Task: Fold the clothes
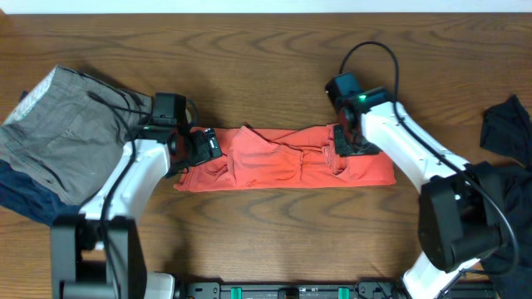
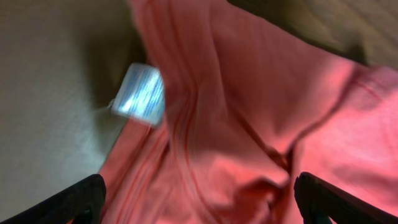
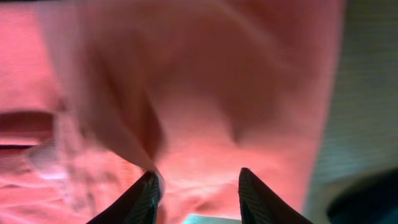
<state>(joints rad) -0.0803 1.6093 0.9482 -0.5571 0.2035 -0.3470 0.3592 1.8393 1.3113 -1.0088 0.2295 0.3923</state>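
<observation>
Far L on the bench [image 1: 266, 50] you've got a grey garment [image 1: 66, 124], crumpled, lying partly over a navy garment [image 1: 17, 198]; the grey one sits close by the L arm. Next, the L jaws are down at the L end of the coral garment [image 1: 283, 164]; on the L wrist cam the fingers [image 2: 78, 200] stand wide apart, nothing pinched, w/ cloth spread under and between them; a white care tag [image 2: 142, 94] shows at the cloth's edge, bare bench beside it. The coral garment lies mid-bench as a long strip running L to R, rumpled in the middle, flatter along the near edge. The R jaws are on its R end, near the far edge; on the R wrist cam the fingertips [image 3: 147, 194] are partly apart w/ cloth showing in the gap; a raised fold sits just beside the L tip, but the pic is too blurred to tell if it's gripped. Far R, a dark garment [image 1: 507, 124] lies heaped at the bench edge.
</observation>
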